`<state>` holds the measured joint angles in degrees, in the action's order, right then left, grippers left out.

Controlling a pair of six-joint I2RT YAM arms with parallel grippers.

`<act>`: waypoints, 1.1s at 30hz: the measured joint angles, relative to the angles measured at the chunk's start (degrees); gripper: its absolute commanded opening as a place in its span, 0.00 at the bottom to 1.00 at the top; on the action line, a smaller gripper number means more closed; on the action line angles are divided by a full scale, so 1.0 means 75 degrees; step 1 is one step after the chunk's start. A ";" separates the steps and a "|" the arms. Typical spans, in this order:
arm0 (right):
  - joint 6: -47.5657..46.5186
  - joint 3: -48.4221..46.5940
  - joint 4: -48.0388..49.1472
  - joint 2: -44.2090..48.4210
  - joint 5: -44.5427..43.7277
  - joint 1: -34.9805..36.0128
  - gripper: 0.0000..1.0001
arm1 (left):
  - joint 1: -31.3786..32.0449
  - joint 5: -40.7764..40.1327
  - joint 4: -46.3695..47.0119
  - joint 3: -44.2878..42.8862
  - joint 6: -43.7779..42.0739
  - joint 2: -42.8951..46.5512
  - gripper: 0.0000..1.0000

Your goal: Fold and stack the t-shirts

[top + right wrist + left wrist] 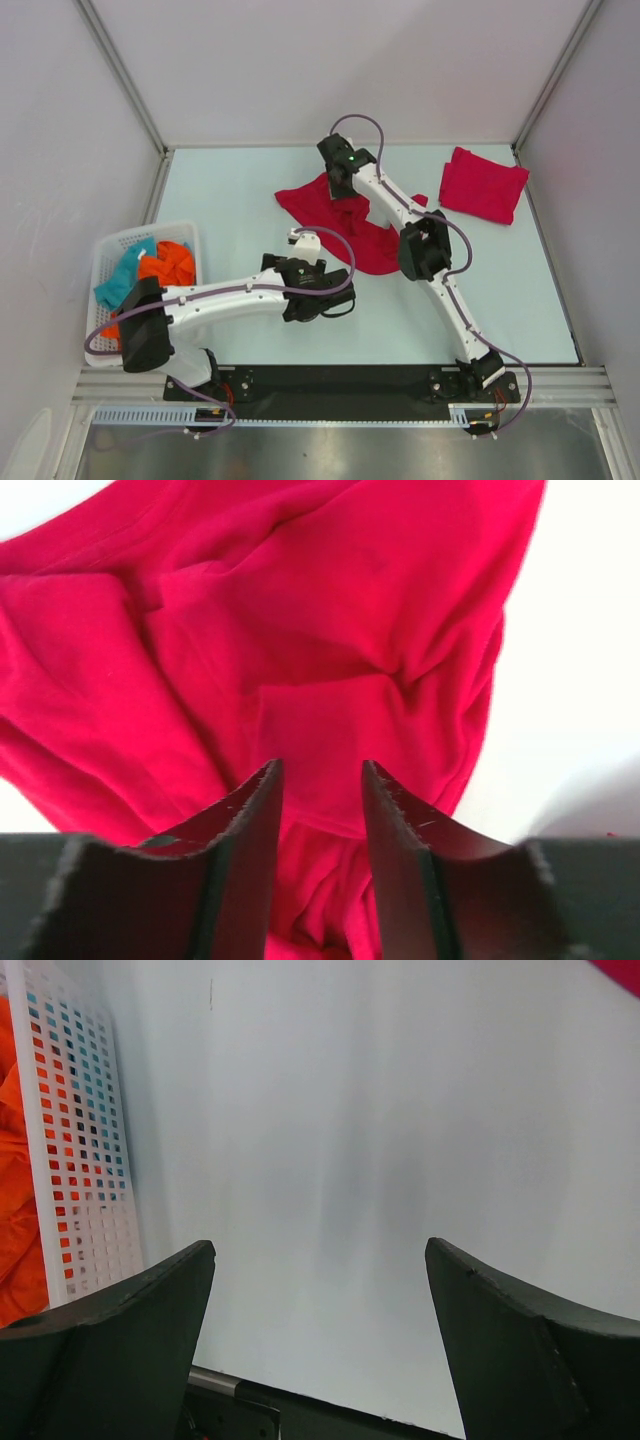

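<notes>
One crimson t-shirt [310, 205] lies crumpled and spread in the middle of the table. My right gripper [338, 182] hangs right over it. In the right wrist view its jaws [320, 775] stand a little apart, open, with the wrinkled t-shirt [330, 610] showing through the gap and nothing pinched. A second crimson t-shirt [483, 185] lies folded at the far right. My left gripper [306, 243] sits near the crumpled shirt's near edge. Seen from the left wrist, it [320, 1260] is wide open over bare table, with only a corner of the t-shirt [625, 970] at the top right.
A white perforated basket [110, 245] stands at the left edge of the table with orange cloth [168, 265] and teal cloth [125, 275] in it. Its wall [80, 1140] fills the left of the left wrist view. Enclosure walls surround the table.
</notes>
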<state>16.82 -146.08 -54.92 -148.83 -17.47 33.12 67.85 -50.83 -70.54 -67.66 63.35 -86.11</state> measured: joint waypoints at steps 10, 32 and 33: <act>-0.0003 -0.0009 0.0009 0.0000 0.0105 0.0210 0.47 | -0.0119 0.0000 0.0242 -0.0055 -0.0323 -0.0137 0.92; -0.0466 0.0047 0.0431 -0.0527 -0.0338 0.0128 0.00 | -0.0201 -0.0003 0.0344 -0.0166 -0.0530 -0.0137 0.93; -0.0493 0.0061 0.0446 -0.0525 -0.0399 0.0163 0.00 | -0.0201 -0.0003 0.0350 -0.0166 -0.0530 -0.0137 0.93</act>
<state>13.13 -145.62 -51.57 -152.77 -20.47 34.35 66.35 -50.85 -67.92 -68.90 59.37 -87.13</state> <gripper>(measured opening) 0.010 0.926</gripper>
